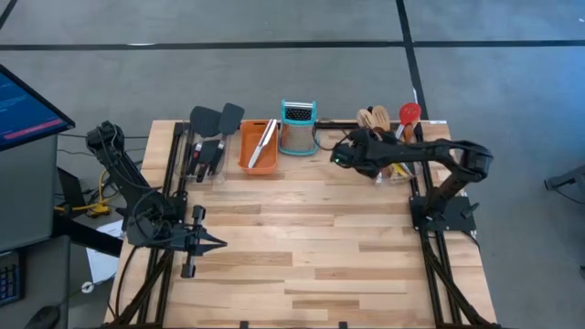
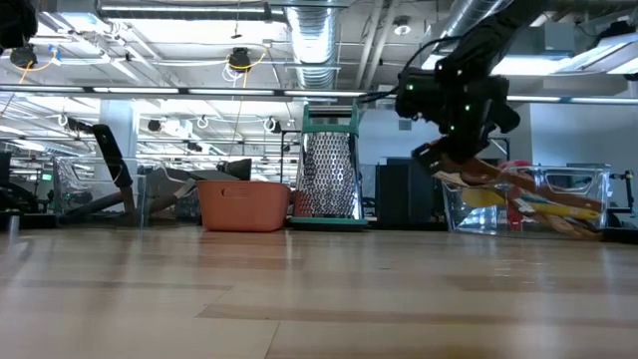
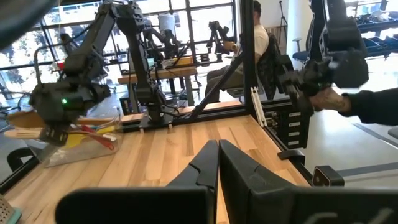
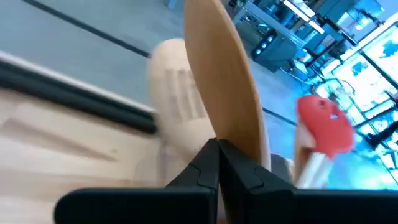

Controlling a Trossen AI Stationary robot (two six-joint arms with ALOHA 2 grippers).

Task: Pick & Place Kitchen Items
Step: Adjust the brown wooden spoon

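Right gripper (image 4: 217, 144), jaws clamped on wooden spoon (image 4: 227, 81) at two o'clock for lifting clear; left gripper (image 1: 218, 243), jaws together, parked.

**Nothing readable anywhere in this one**

Went over all four views looking for text and came up empty. The monitor (image 1: 27, 105) at the upper left of the high view has lines of something on its blue screen, but they're far too small to make out. No labels or brands legible on the box grater (image 1: 298, 127), the orange tray (image 1: 259, 146), or the clear bin (image 2: 523, 199) at the right of the low view. No signs readable in the room behind either.
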